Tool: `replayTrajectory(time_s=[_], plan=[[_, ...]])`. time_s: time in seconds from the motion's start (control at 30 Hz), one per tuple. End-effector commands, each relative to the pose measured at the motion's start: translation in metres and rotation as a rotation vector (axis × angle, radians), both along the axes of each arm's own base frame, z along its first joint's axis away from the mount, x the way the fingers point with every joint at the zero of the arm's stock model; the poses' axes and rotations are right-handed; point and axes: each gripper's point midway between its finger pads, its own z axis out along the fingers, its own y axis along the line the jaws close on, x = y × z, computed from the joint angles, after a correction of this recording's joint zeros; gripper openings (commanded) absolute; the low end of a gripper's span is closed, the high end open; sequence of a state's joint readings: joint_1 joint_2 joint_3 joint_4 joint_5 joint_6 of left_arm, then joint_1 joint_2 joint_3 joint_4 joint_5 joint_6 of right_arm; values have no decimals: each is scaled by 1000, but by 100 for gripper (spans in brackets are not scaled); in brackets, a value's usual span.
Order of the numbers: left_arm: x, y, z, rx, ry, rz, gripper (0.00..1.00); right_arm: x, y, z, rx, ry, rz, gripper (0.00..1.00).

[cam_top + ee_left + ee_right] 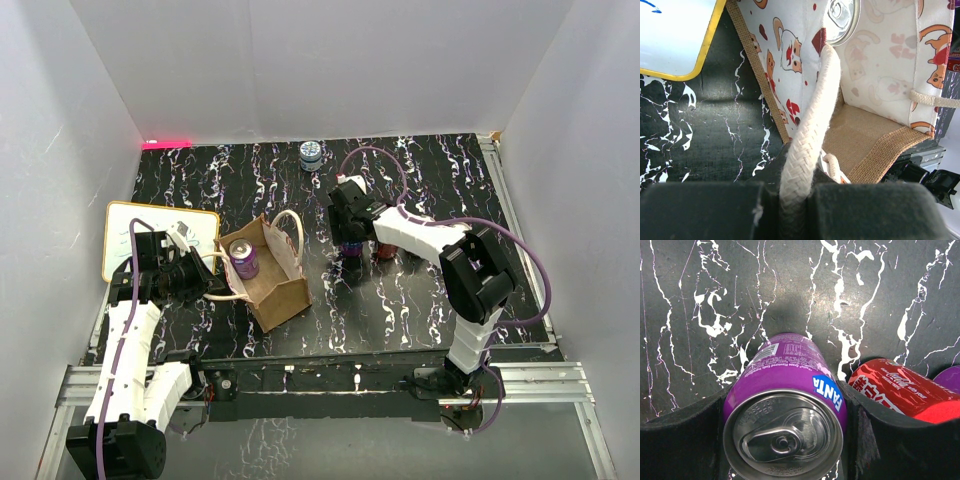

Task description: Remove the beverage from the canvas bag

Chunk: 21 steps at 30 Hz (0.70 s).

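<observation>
The tan canvas bag [277,291] stands open at the left of the black marbled table, cat-print lining [875,60] showing. A purple beverage can [243,258] stands inside it, its silver top [842,17] visible. My left gripper [203,268] is shut on the bag's near cream rope handle [812,125], which runs between the jaws [800,200]. My right gripper [350,238] is around a second purple Fanta can [785,410], upright at the table's middle, with its base at the table surface. A red cola can [900,390] stands right beside it.
A white writing board with a yellow edge [160,240] lies left of the bag, beside the left arm. A blue-and-white can [311,154] stands at the far edge. White walls enclose the table on three sides.
</observation>
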State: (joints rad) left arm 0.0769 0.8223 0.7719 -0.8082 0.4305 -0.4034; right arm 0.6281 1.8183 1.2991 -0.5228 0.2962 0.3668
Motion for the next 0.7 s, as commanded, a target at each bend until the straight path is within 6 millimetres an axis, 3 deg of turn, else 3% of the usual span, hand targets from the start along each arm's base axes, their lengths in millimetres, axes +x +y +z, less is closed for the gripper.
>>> replayTrajectory(time_s=[0.0,0.1,0.23,0.37,0.53,0.67], plan=[[-1,-1,0,-14,7,-3,0,15,6,40,59,-114,-6,71],[-2,-1,0,-14,6,-5,0,15,8,67,88,-150,3,78],[-2,-1,1,-14,4,-1,0,8,13,86,136,-165,30,83],[-2,-1,0,-13,5,-1,0,-14,20,104,220,-163,65,84],[-1,-1,1,-15,2,0,0,-63,26,96,344,-129,114,87],[-1,-1,1,-16,3,0,0,-99,30,79,410,-78,156,89]])
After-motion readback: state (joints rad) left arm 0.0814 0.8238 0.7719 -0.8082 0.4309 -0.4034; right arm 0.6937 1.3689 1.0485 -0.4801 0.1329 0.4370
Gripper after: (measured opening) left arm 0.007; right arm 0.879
